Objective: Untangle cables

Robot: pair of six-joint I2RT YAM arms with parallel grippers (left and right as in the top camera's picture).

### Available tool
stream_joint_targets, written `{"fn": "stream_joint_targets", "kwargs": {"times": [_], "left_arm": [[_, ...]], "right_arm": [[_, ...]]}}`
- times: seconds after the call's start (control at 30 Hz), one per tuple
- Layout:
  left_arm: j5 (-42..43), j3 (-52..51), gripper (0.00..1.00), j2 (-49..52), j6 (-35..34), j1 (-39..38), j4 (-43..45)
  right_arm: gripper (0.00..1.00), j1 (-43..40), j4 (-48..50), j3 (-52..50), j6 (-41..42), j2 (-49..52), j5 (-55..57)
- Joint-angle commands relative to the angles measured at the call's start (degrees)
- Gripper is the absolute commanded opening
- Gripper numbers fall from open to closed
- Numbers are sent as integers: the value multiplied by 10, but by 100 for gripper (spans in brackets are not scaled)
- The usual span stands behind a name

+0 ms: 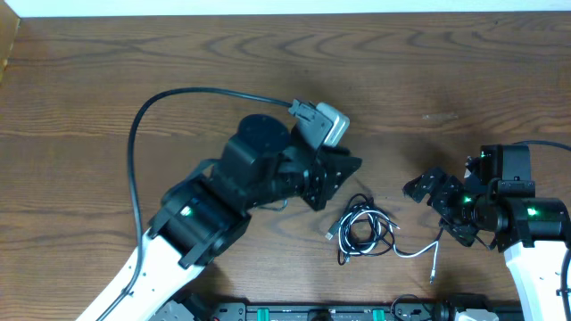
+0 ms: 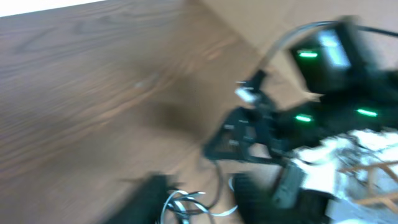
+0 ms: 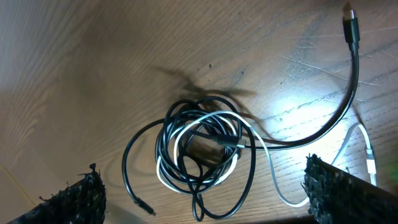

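Note:
The cables [image 1: 361, 230] lie as a knotted bundle on the wooden table: a long black cord coiled with a thin white one [image 3: 205, 149]. The white cord's tail [image 1: 417, 252] trails right toward a small plug. My left gripper [image 1: 335, 183] hovers just up-left of the bundle. Its wrist view is blurred, but the dark fingers [image 2: 146, 196] stand apart with cable strands [image 2: 186, 204] between them. My right gripper [image 1: 443, 211] is open wide to the right of the bundle. In its wrist view, the coil lies just beyond the gap between its fingers [image 3: 208, 196], untouched.
A thick black wire [image 1: 134, 143] loops from the left arm's camera across the table's left half. One black cord end with its plug [image 3: 350, 25] runs out away from the coil. The right arm [image 2: 323, 93] with green lights faces the left wrist.

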Motion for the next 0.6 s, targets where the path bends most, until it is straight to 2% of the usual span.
{"fn": "stream_joint_targets", "kwargs": {"times": [0.0, 0.07, 0.2, 0.57], "left_arm": [[-67, 2, 85, 49, 6, 0, -19], [-67, 2, 91, 94, 5, 0, -73], [-67, 2, 92, 165, 5, 0, -126], [-68, 2, 92, 299, -8, 0, -108]], "right_arm": [[99, -2, 0, 4, 0, -5, 4], [99, -2, 0, 4, 0, -5, 4], [99, -2, 0, 4, 0, -5, 4], [99, -2, 0, 4, 0, -5, 4]]}}
